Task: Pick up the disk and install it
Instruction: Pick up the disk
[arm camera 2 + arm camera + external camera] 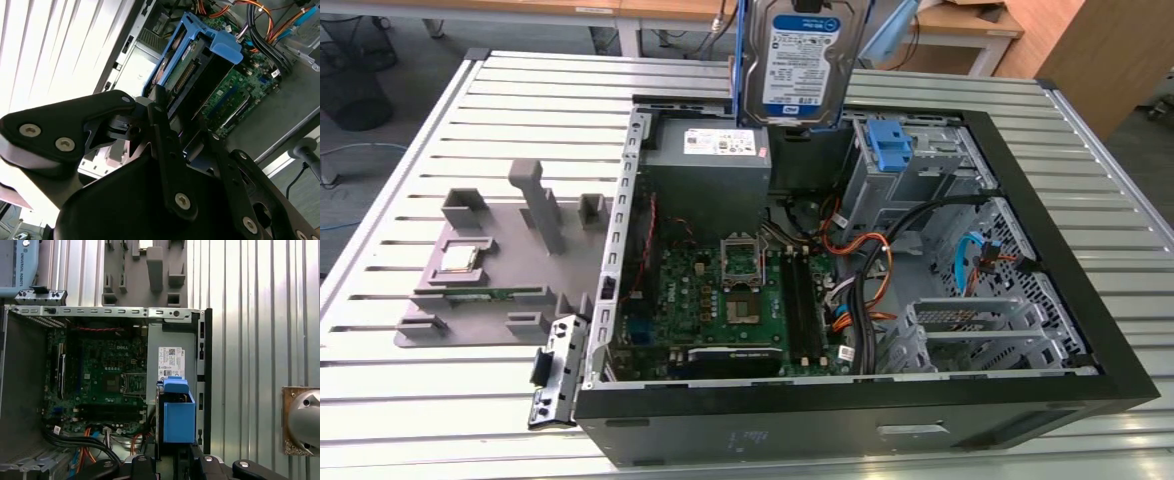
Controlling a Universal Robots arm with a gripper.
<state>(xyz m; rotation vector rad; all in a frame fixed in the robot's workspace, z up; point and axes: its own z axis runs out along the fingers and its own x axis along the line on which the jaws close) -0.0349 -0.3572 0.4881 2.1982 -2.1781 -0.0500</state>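
Closest to the lens in the second wrist view, the claw [179, 109] is clamped on one end of the disk [197, 65]. In the exterior view the disk hangs upright at top centre, above the open computer case [854, 430], over the power supply [707, 170] and just beside the drive cage [927, 165]. Carrying it well probably means keeping it square to the cage. Free room lies overhead; the case rim, cage walls and loose cables [874, 250] crowd below.
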